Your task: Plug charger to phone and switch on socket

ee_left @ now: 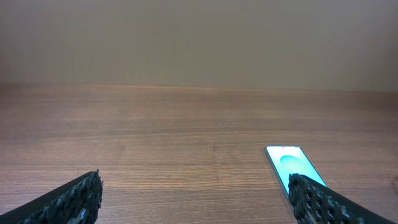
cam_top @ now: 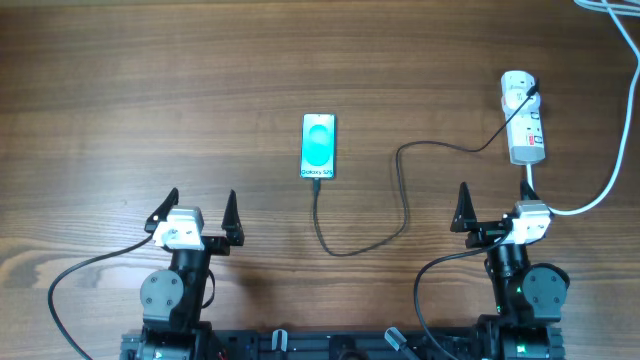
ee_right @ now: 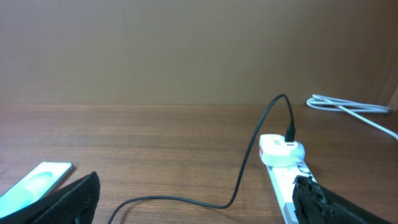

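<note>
- Both arms are held well above the table at the near edge. The left gripper [cam_top: 200, 208] and right gripper [cam_top: 495, 205] have their fingers spread wide and hold nothing.
- The phone [cam_top: 318, 146] lies mid-table, screen lit. The charger [cam_top: 399, 170] meets its near end — whether it is seated, I cannot tell.
- The socket [cam_top: 524, 125] lies ahead of the right gripper, so that arm is probably the one for the switch.
- The white cable [cam_top: 610, 180] passes just beside that gripper — a likely snag.
</note>
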